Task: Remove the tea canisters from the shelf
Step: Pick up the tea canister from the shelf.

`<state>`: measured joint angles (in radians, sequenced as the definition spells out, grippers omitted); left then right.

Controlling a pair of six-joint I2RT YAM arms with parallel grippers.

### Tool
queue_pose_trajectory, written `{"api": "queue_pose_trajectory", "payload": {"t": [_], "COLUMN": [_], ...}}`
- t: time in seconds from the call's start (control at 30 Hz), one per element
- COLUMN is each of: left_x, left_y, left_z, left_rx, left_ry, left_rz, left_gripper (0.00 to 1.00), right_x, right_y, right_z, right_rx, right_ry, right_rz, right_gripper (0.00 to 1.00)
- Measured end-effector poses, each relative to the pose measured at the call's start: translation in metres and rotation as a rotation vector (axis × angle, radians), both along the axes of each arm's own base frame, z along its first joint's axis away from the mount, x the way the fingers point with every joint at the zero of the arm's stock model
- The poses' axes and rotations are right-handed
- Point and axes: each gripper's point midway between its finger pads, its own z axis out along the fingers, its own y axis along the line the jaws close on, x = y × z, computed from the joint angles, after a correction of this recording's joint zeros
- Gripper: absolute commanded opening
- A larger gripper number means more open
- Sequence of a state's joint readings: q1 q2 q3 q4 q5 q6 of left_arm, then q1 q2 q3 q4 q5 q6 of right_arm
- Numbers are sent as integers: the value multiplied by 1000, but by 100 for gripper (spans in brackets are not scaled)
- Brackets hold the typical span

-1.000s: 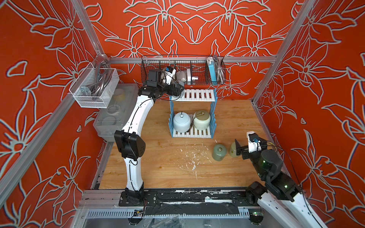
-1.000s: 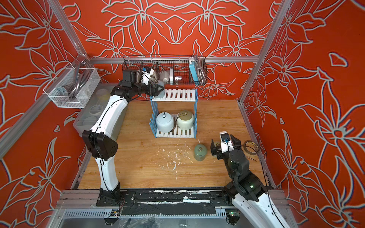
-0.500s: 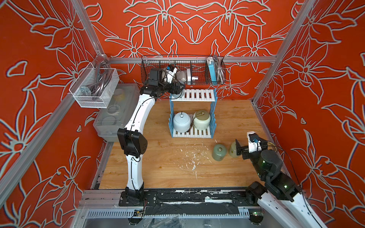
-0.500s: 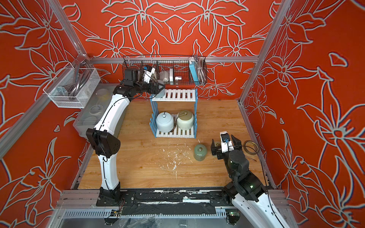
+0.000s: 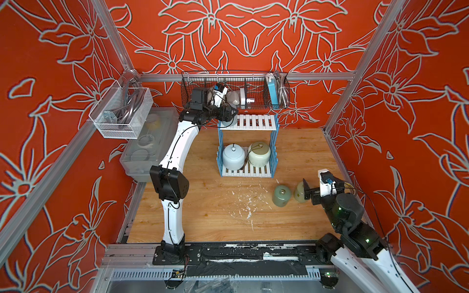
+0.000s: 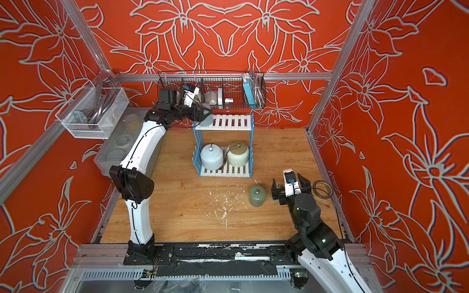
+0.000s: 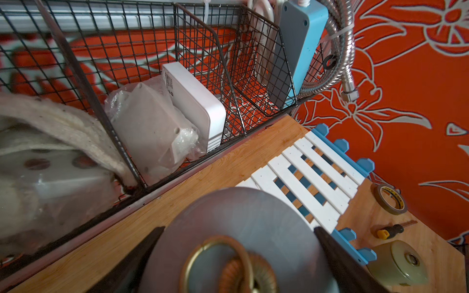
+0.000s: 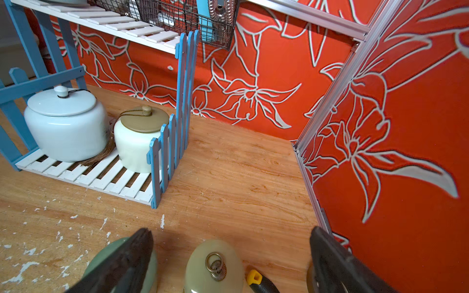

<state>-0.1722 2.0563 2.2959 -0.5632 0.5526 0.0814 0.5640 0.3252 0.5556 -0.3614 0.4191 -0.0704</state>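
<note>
The shelf (image 5: 253,122) stands at the back of the wooden table. On its top tier's left end sits a blue-grey canister (image 7: 241,218) with a ring knob. My left gripper (image 7: 238,229) is shut on it, one finger against each side of the lid. A pale blue canister (image 5: 233,157) and a large cream canister (image 5: 258,154) sit on the lower tier. On the table to the right stand a sage green canister (image 5: 281,195) and a small cream canister (image 8: 203,274). My right gripper (image 8: 231,232) hangs open over the small cream one, touching nothing.
A black wire basket (image 5: 236,88) hangs just behind the shelf's top tier, close to my left wrist. A clear mesh basket (image 5: 121,114) and a plastic bin (image 5: 149,142) sit at the left wall. A tape roll (image 6: 322,191) and a screwdriver (image 8: 261,281) lie by my right gripper.
My left arm has hardly moved at the shelf's top tier and its jaws have narrowed onto the blue-grey canister. The right arm has not moved.
</note>
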Motion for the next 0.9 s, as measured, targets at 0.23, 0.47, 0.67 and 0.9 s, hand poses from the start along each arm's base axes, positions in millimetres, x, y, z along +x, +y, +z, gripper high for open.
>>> {"api": "queue_pose_trajectory", "payload": {"t": [0.23, 0.47, 0.67, 0.9], "left_x": [-29, -78, -124, -170], "left_y": [1, -6, -12, -25], "left_z": [15, 49, 67, 58], "left_rx": [-5, -13, -20, -3], "left_ry": [-5, -86, -155, -207], "left_rz": [-24, -94, -165, -256], "left_gripper": [24, 12, 0, 0], "right_x": [0, 0, 0, 0], "right_y": [0, 0, 0, 0], "right_z": [0, -1, -1, -1], "right_rx": [1, -1, -2, -4], "right_ry": [-1, 0, 1, 2], "right_rz": [0, 1, 0, 0], "right_gripper": [100, 99, 99, 100]}}
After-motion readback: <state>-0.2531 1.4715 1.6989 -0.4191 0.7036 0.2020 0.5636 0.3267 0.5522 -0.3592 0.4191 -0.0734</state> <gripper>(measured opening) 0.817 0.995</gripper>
